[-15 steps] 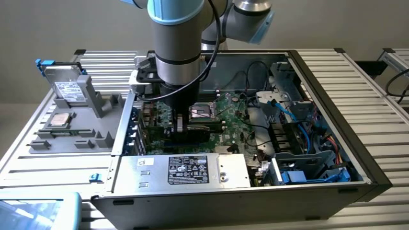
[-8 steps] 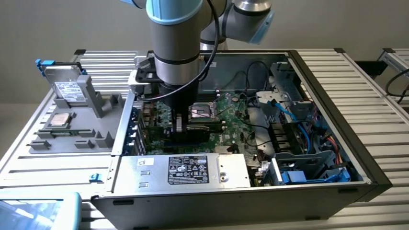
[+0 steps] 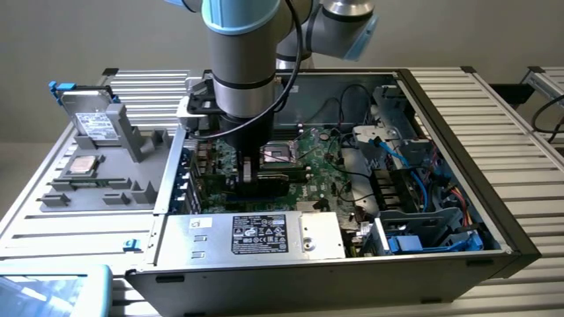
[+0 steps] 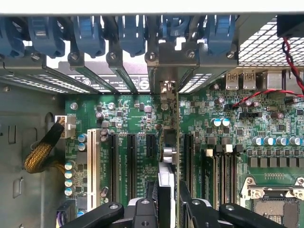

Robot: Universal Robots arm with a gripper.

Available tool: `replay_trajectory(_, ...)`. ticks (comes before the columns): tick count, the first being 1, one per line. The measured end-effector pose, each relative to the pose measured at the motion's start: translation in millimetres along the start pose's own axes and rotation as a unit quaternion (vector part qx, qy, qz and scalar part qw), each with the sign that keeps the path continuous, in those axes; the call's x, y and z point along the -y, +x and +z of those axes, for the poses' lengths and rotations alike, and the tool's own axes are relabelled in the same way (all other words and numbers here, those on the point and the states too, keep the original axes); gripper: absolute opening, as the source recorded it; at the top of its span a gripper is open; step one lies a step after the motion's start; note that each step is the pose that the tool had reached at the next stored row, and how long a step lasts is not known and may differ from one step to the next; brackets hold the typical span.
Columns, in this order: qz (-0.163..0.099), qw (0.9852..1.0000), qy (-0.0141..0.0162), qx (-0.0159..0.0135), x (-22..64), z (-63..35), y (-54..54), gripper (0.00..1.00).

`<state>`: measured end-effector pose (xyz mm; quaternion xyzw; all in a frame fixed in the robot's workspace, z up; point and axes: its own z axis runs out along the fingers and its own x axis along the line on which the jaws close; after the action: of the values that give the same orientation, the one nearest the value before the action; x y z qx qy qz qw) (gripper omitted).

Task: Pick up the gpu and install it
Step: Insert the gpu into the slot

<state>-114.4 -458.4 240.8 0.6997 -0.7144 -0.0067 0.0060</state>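
Observation:
The gpu [image 4: 171, 145] stands on edge between my fingers, seen edge-on as a thin strip running across the green motherboard [image 4: 128, 111] among the long black expansion slots [image 4: 130, 156]. Its metal bracket end [image 4: 165, 71] meets the row of rear slot covers. My gripper [image 4: 168, 206] is shut on the card, one black finger on each side. In the exterior view my gripper [image 3: 249, 173] reaches down inside the open computer case [image 3: 458, 112], with the dark card [image 3: 260, 190] just below it, low over the board. Whether the card sits fully in a slot I cannot tell.
A silver power supply [image 3: 264, 234] lies at the case's near edge. The CPU socket [image 3: 280, 153] and memory slots [image 4: 223, 166] are close beside the card. Drive cage and blue cables [image 3: 423, 191] fill the exterior view's right. A grey fixture with a drive [image 3: 97, 125] stands at its left.

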Motion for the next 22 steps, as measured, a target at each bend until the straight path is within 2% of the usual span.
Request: replay_trajectory(22, -0.001, 1.0000, 0.0003, 0.0000, -0.2, 1.3, 0.0, 0.28)
